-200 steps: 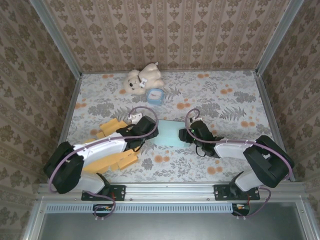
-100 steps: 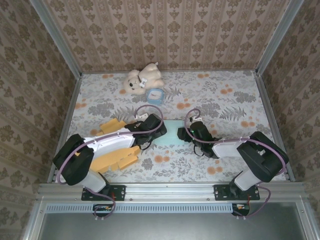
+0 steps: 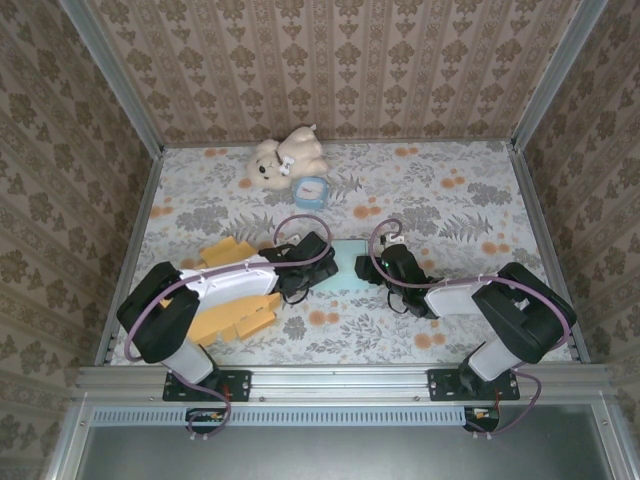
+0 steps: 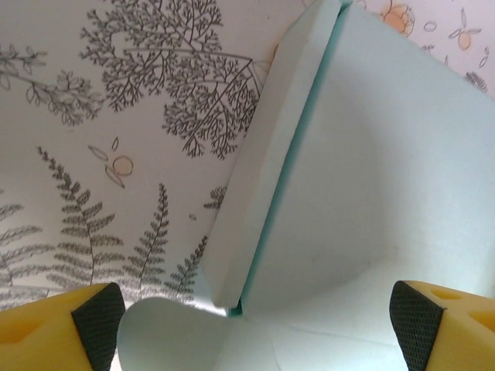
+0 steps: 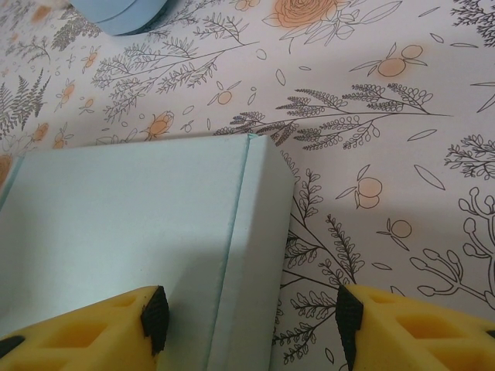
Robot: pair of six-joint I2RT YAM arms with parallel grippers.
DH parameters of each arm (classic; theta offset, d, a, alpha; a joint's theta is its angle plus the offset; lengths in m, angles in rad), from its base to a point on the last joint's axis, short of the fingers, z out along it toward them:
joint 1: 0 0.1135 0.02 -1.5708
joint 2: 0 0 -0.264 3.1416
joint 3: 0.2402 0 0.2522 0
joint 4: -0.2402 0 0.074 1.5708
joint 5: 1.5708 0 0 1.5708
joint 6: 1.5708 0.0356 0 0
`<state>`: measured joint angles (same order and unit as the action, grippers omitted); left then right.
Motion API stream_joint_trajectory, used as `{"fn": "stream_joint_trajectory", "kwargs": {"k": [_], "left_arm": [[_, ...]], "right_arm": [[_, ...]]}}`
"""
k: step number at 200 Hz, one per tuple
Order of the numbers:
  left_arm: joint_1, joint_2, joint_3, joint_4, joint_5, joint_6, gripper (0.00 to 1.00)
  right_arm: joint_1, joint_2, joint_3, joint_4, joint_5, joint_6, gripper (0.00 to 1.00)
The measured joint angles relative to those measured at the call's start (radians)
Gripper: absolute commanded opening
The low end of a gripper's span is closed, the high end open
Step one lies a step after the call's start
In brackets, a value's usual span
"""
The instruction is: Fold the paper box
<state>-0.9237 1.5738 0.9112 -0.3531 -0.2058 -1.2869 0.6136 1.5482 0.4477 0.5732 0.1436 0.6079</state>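
The pale blue paper box (image 3: pixel 341 270) lies on the flowered table between my two grippers. My left gripper (image 3: pixel 305 262) sits over the box's left end. In the left wrist view its jaws (image 4: pixel 255 328) stand wide open, with the box's panel (image 4: pixel 371 178), a raised side flap (image 4: pixel 259 178) and a curled corner tab (image 4: pixel 170 336) between the fingers. My right gripper (image 3: pixel 385 265) is at the box's right end. It is open (image 5: pixel 251 317), straddling the right side flap (image 5: pixel 255 247), one pad (image 5: pixel 155 317) over the panel, the other (image 5: pixel 348 315) over the tablecloth.
A teddy bear (image 3: pixel 283 158) and a small blue round object (image 3: pixel 311 191) lie at the back of the table. Flat yellow cardboard pieces (image 3: pixel 235 318) lie under and beside my left arm. Patterned walls close in three sides.
My left arm has reached further right, bringing its gripper over the box's left end. The visible blue area has shrunk. The right gripper has hardly moved.
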Motion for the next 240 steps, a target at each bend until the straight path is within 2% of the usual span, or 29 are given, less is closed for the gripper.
{"fn": "stream_joint_trajectory", "kwargs": {"k": [75,174,205,240], "left_arm": [[-0.03,0.0,0.028,-0.059,-0.005,-0.03,0.91],[-0.068,-0.05,0.051,-0.156,-0.115,-0.061,0.91],[-0.103,-0.043,0.1,-0.185,-0.125,-0.069,0.9],[-0.103,-0.004,0.132,-0.187,-0.14,-0.072,0.9]], "right_arm": [[0.002,0.006,-0.007,0.022,0.0,0.027,0.61],[0.008,0.02,-0.011,0.051,0.005,0.034,0.61],[0.009,0.025,-0.011,0.057,0.007,0.043,0.61],[0.01,0.025,-0.011,0.057,0.007,0.047,0.61]]}}
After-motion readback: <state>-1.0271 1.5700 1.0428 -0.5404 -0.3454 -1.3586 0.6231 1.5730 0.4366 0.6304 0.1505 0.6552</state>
